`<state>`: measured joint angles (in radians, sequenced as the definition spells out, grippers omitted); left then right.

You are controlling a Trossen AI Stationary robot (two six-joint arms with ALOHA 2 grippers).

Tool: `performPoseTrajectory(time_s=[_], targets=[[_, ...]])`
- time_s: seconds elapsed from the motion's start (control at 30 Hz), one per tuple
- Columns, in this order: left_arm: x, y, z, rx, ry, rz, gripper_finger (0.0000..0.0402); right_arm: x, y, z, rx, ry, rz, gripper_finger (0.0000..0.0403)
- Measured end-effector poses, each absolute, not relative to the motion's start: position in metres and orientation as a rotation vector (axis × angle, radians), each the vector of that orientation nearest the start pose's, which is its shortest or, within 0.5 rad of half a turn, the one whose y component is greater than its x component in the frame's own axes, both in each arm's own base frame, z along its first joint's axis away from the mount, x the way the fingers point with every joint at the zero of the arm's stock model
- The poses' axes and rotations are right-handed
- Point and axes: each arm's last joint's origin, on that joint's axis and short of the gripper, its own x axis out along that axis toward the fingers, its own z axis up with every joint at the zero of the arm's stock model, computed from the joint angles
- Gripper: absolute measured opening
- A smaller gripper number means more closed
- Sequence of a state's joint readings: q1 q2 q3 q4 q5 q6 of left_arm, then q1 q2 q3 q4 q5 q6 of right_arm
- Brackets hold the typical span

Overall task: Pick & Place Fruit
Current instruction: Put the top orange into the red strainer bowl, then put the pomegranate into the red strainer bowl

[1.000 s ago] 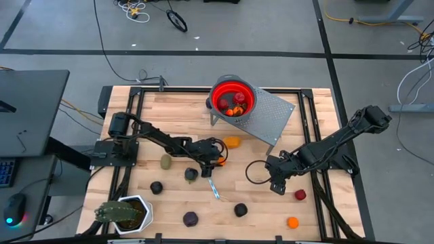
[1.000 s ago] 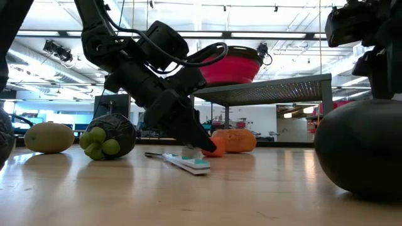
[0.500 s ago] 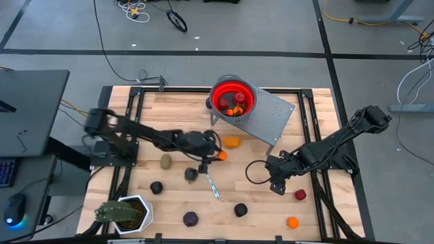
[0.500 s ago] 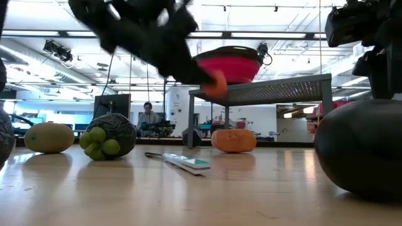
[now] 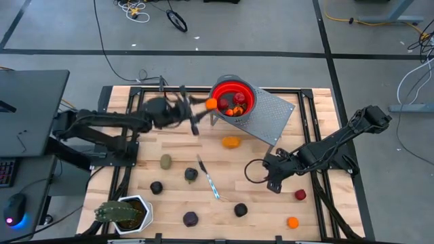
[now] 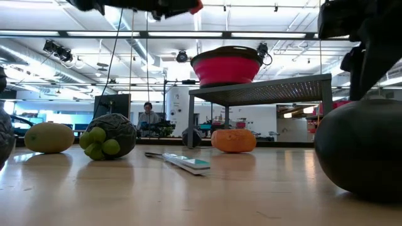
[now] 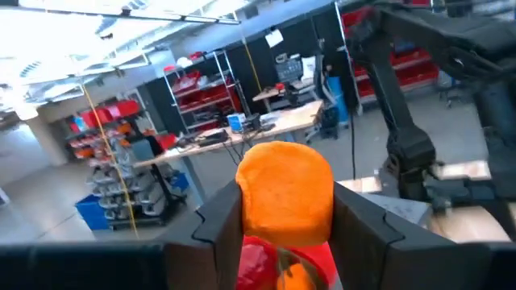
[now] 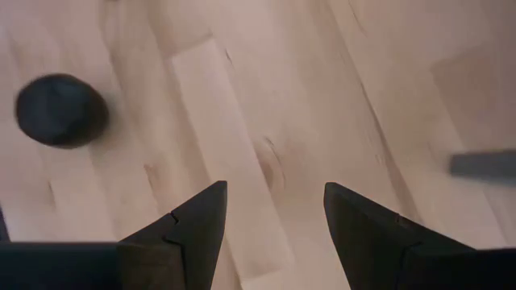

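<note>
My left gripper [image 5: 205, 105] is high over the table's far part, shut on a small orange fruit [image 5: 211, 104] right at the left rim of the red bowl [image 5: 232, 99], which holds red and orange fruits. The low view shows this fruit [image 6: 196, 6] at the picture's top. My right gripper [image 5: 271, 180] hovers open, low over the right part of the table; its wrist view shows a dark fruit [image 8: 61, 110] ahead. More fruits lie on the wood: orange [image 5: 231, 141], olive [image 5: 165, 161], green-dark [image 5: 191, 174], dark [image 5: 240, 210], purple [image 5: 190, 218], red [image 5: 300, 195]. My left gripper pinches the orange fruit [image 7: 284, 192] between its two fingers [image 7: 222, 221], one on each opposite side. The fingers come roughly level from the table's left. The fruit is lifted clear, well above the table, with the bowl's red inside just below and beyond it.
The bowl sits on a perforated grey metal stand [image 5: 271, 118] at the far middle. A silver-and-teal knife [image 5: 209, 177] lies in the middle of the table. A spiky plant in a white pot [image 5: 122, 214] stands at the near left corner. Another dark fruit [image 5: 156, 187] and an orange one [image 5: 292, 221] lie near the front.
My left gripper, shut on the orange fruit, has risen from the table beside the knife and swung toward the far edge, up to the red bowl's rim. The fruit is lifted clear and has travelled with it. The knife stays on the wood.
</note>
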<state>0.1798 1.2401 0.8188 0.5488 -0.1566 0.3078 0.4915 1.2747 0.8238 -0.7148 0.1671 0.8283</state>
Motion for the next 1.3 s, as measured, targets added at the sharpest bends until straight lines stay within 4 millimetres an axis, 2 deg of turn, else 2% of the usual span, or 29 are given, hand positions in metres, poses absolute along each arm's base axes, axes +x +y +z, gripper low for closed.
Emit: performPoseTrajectory(time_s=[0.13,0.27,0.5,0.73,0.9,1.07,1.3], targets=[[0.279,0.087,0.306,0.206,-0.078,0.284,0.016,0.206,0.104,0.216,0.323,1.087,-0.162,0.0218],[0.288,0.111,0.291,0.153,-0.101,0.318,0.0171,0.207,0.103,0.217,0.305,1.061,-0.176,0.0218],[0.307,0.13,0.268,0.071,-0.042,0.365,0.0209,0.208,0.102,0.217,0.283,1.041,-0.198,0.0218],[0.316,0.131,0.271,0.056,0.04,0.337,0.0266,0.207,0.103,0.217,0.282,1.043,-0.197,0.0218],[0.318,0.13,0.275,0.05,0.058,0.3,0.0289,0.207,0.103,0.217,0.281,1.043,-0.197,0.0218],[0.301,0.121,0.299,0.058,0.03,0.281,0.0291,0.209,0.101,0.218,0.256,0.986,-0.265,0.0218],[0.265,0.088,0.328,0.09,0.122,0.143,0.0276,0.21,0.101,0.219,0.267,0.969,-0.258,0.0218]])
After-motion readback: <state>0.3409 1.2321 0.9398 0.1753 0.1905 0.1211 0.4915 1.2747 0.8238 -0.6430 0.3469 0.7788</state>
